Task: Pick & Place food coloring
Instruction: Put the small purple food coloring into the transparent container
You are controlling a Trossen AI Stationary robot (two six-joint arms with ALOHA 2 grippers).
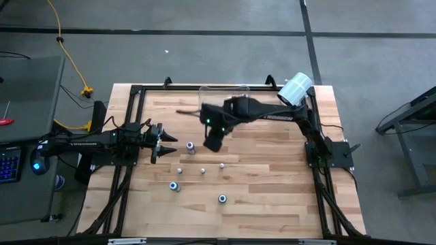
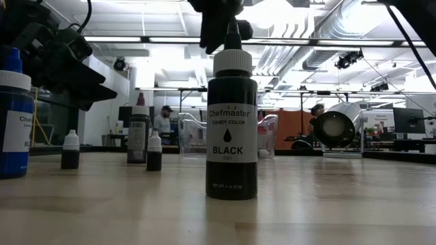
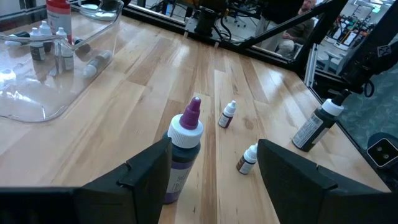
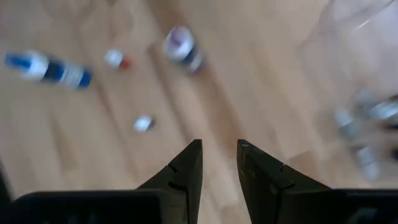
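Just in front of the clear plastic bin [image 1: 225,90]: right end effector [image 1: 212,143] hovering, fingers narrowly apart, empty. Farther from the bin, small food coloring dropper bottles [image 1: 202,170] scattered on the wooden tabletop [image 1: 272,197]. Likely risk on descent: clipping and toppling the tall purple-tipped bottle [image 1: 191,147] close by. Left end effector [image 1: 167,144] spread wide, waiting.

The table [image 1: 272,184] is showing pale wood planks, smooth and matt. The black food coloring bottle [image 2: 231,129] is looking like glossy plastic (white ribbed cap). The bin [image 3: 37,93] is gleaming as clear, shiny plastic.
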